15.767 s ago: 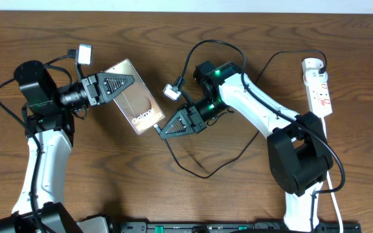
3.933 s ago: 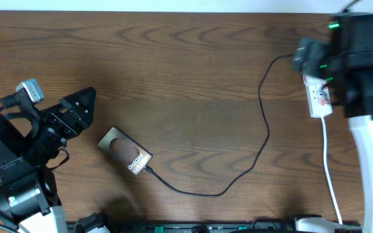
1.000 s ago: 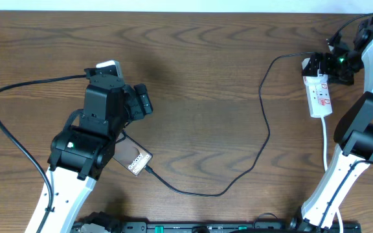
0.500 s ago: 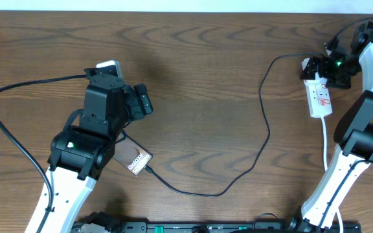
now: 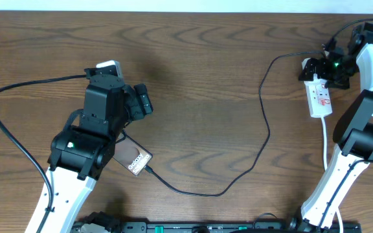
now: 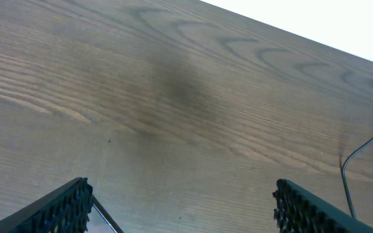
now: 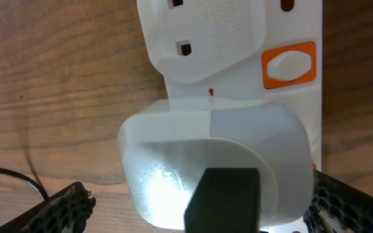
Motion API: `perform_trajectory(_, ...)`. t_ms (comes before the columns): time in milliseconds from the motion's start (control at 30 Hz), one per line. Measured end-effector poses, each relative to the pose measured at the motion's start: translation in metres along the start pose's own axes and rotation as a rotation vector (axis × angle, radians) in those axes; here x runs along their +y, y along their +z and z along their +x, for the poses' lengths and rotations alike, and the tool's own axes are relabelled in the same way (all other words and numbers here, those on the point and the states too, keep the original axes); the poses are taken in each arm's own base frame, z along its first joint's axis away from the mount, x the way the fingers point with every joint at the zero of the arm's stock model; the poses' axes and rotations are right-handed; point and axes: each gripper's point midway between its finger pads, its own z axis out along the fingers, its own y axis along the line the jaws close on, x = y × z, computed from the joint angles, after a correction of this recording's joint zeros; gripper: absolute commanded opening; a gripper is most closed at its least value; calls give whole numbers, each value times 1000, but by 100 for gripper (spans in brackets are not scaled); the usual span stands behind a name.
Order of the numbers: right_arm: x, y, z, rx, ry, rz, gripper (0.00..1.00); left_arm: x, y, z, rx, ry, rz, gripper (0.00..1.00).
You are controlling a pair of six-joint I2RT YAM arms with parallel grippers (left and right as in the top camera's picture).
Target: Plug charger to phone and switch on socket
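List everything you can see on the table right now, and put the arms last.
table: one, brown wood, under everything.
phone: one, bronze-gold, front left, partly under the left arm.
charger: one, thin black cable, from the phone's end up to the socket.
socket: one, white strip with red marks, far right.
switch: one seen, orange, on the socket's face.
white cord: one, trailing from the socket towards the front edge.
left gripper: open, above bare wood near the phone.
right gripper: open, fingers either side of the white plug block on the socket.
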Motion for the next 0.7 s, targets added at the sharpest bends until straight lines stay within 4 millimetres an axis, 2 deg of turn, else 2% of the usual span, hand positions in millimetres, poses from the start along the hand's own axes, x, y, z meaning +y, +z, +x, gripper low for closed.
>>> perform_trajectory(700, 8, 1, 2, 17, 24, 32, 99, 3, 0, 5, 20, 3, -11, 88)
